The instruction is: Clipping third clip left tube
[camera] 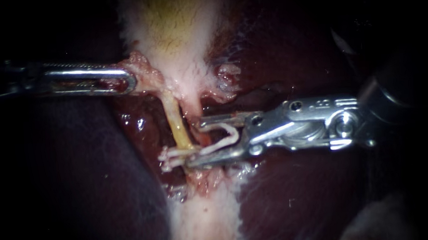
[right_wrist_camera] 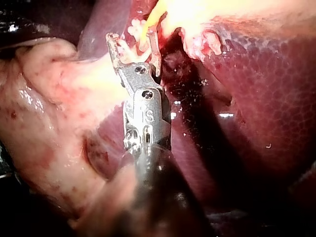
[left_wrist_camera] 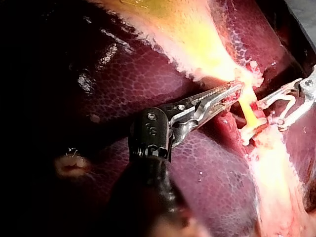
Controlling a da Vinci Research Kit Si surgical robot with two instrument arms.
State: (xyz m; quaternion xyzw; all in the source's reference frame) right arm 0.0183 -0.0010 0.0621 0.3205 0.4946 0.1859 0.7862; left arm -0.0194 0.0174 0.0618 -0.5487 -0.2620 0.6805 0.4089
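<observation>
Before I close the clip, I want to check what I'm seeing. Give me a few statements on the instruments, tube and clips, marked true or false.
1. The left instrument has its jaws shut on tissue near the upper end of the tube. True.
2. The right instrument has empty jaws. False: they hold a white clip.
3. The tube is dark red. False: it is pale yellow.
4. Other clips already sit on the tube's lower end. True.

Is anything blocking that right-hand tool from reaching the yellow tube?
Nothing visible does. The right instrument, a white clip in its jaws, has its tips at the yellow tube. Beside its lower jaw lie fitted clips; the left instrument grips tissue elsewhere.
</observation>
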